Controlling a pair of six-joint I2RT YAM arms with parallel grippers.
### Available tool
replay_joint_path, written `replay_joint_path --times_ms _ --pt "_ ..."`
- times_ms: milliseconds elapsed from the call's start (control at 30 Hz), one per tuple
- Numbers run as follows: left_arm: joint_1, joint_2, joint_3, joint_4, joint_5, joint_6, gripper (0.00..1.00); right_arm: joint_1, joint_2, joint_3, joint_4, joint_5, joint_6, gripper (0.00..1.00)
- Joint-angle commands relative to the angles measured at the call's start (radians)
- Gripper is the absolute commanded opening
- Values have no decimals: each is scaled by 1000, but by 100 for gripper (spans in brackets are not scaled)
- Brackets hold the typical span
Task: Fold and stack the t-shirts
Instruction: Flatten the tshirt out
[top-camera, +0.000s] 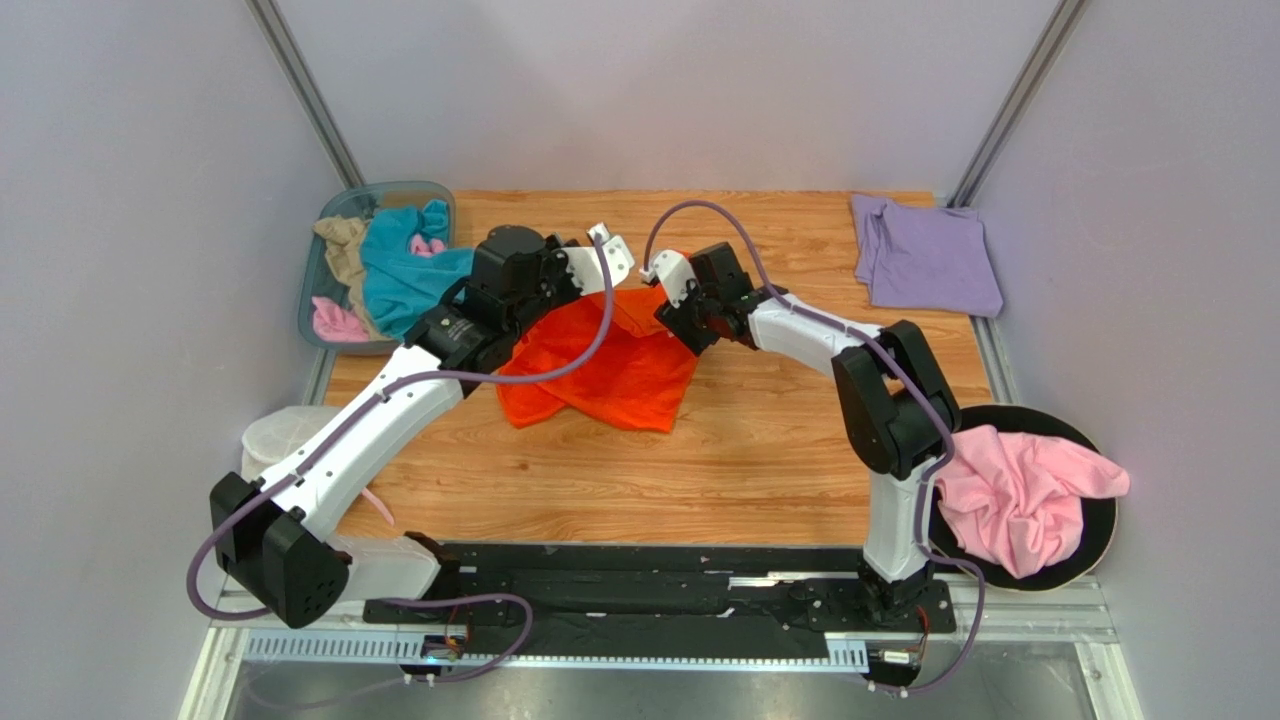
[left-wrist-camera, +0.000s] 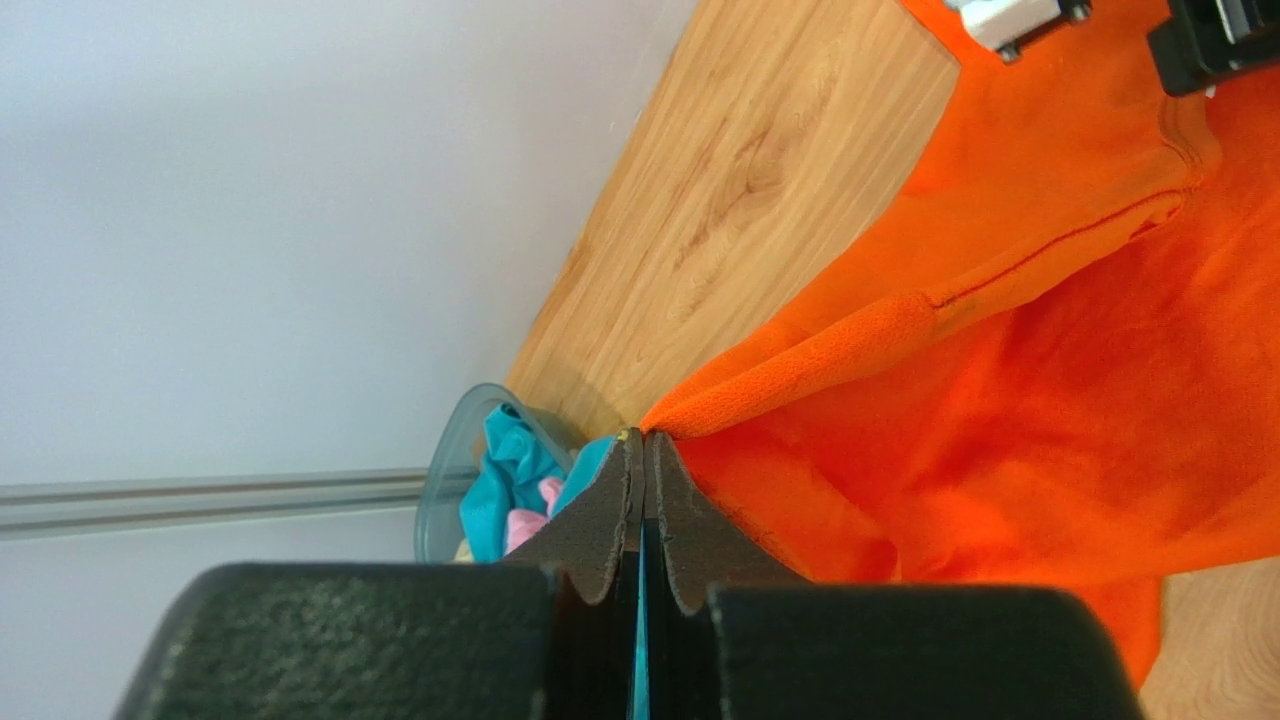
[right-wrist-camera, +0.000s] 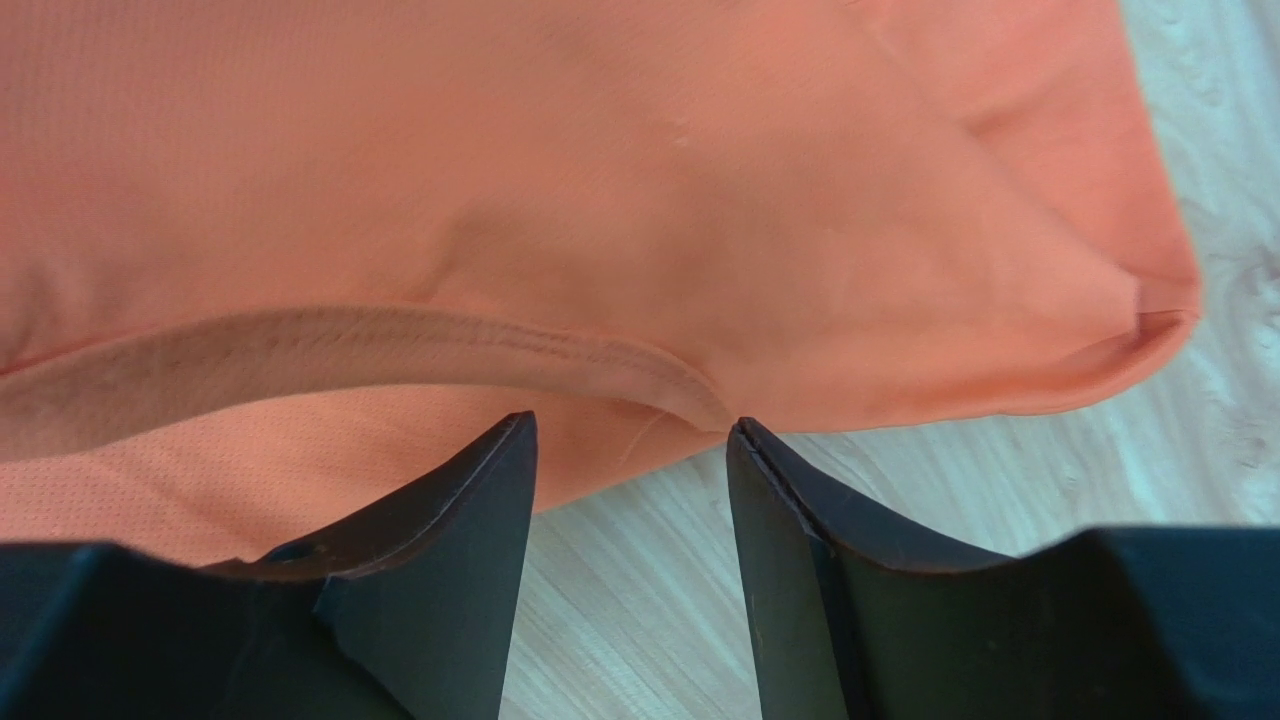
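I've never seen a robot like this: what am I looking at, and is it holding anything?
Two robot arms sit at a wooden table. One picture looks down from above; the other two come from cameras on each wrist. An orange t-shirt lies mid-table, a lavender t-shirt at the right corner, a pink t-shirt on a black disc, more in a bin. The left gripper is shut on the orange t-shirt's edge; the right gripper is open, holding nothing.
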Motion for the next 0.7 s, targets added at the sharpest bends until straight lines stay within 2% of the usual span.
replay_joint_path --times_ms 0,467,600,667 --pt "8 18 66 48 11 25 0 22 -68 -24 93 -27 -6 54" --pt "8 7 81 4 35 8 0 50 21 91 102 2 -21 53" --pt "8 -17 78 -22 40 3 0 48 64 137 99 20 -29 42" --pt "8 -28 73 -31 40 0 0 50 96 155 91 34 -30 31"
